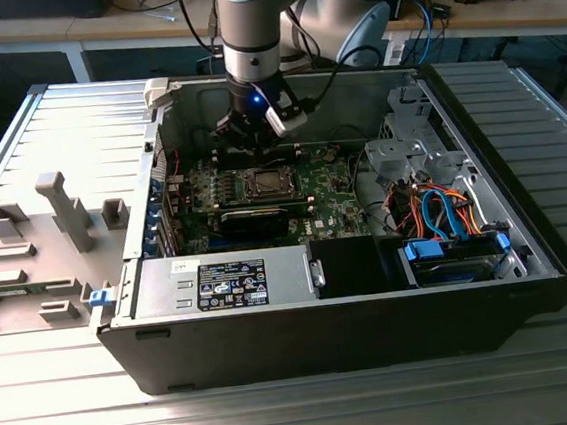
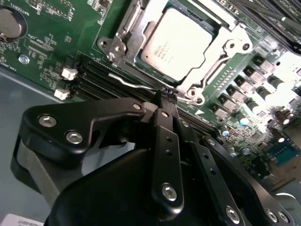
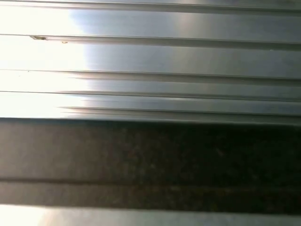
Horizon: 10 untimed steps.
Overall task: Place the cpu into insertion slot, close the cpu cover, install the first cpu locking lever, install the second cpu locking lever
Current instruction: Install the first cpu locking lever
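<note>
Clenched tight in the second wrist view: gripper (image 2: 168, 96), with black bolted metal fingers (image 2: 164, 136) drawn together to a narrow tip. Next to that tip, the free end of a thin bent wire locking lever (image 2: 134, 83), lying just beside the near edge of the socket.

Seated flat in the insertion slot (image 2: 123, 43): the cpu (image 2: 181, 41), a square chip with a dull silver-grey face. Folded down around it, the cpu cover (image 2: 235, 47), a bright metal frame with a window cut-out. All ringed by green circuit board (image 2: 51, 33) studded with small round capacitors (image 2: 260, 75).

In the exterior view, poised low over the board inside an open black computer case (image 1: 376, 339), just behind the cpu (image 1: 264, 182): the gripper (image 1: 256, 135) on a grey arm. Along the case's near side, a black labelled power box (image 1: 225, 281); toward the exterior view's right, orange and blue cables (image 1: 434, 206) and a blue-edged drive bay (image 1: 453, 254). Underneath, a ribbed metal table (image 1: 283, 413); at the exterior view's left, a grey side panel (image 1: 36, 246) with raised plastic blocks; behind, a wooden bench (image 1: 95, 32).

In the first wrist view, close against long shiny metal ribs (image 3: 188, 56) and a dark matte band (image 3: 150, 160).
</note>
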Available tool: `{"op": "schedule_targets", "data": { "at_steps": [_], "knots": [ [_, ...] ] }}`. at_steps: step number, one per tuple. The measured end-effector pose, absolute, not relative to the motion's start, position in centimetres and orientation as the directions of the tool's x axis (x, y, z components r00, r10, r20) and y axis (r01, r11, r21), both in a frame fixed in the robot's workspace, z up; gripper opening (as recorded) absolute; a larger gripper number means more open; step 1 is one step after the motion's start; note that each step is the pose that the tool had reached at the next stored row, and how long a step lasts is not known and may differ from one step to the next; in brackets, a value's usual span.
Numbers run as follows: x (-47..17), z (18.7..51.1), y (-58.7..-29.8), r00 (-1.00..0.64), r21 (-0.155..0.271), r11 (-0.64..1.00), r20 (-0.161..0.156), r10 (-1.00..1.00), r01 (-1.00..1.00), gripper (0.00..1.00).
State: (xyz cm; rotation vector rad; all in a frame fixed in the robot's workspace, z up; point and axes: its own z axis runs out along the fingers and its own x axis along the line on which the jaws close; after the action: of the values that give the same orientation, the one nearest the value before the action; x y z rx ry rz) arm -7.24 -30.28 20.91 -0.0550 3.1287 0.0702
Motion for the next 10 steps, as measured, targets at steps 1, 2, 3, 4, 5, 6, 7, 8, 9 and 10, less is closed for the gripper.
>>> {"op": "schedule_targets", "data": {
  "at_steps": [1,2,3,4,5,6,7,8,9,10],
  "knots": [
    [-7.1,20.9,-30.3,-0.999,0.045,0.998,-0.012,-0.035,-0.035,0.11],
    [-7.0,20.8,-30.3,-0.999,0.045,0.998,-0.012,-0.035,-0.035,0.11],
    [-6.9,20.8,-30.3,-0.999,0.045,0.998,-0.012,-0.035,-0.035,0.11],
    [-6.6,20.7,-30.3,-0.999,0.045,0.998,-0.012,-0.035,-0.035,0.11],
    [-6.4,20.7,-30.3,-0.999,0.045,0.998,-0.012,-0.035,-0.035,0.11],
    [-6.3,20.6,-30.3,-0.999,0.045,0.998,-0.011,-0.035,-0.035,0.11],
    [-6.1,20.6,-30.3,-0.999,0.045,0.998,-0.011,-0.035,-0.036,0.11],
    [-5.9,20.5,-30.3,-0.999,0.045,0.998,-0.011,-0.035,-0.036,0.11],
    [-5.7,20.5,-30.3,-0.999,0.045,0.998,-0.01,-0.035,-0.036,0.11],
    [-5.6,20.5,-30.3,-0.999,0.045,0.998,-0.01,-0.035,-0.036,0.11]
  ]
}}
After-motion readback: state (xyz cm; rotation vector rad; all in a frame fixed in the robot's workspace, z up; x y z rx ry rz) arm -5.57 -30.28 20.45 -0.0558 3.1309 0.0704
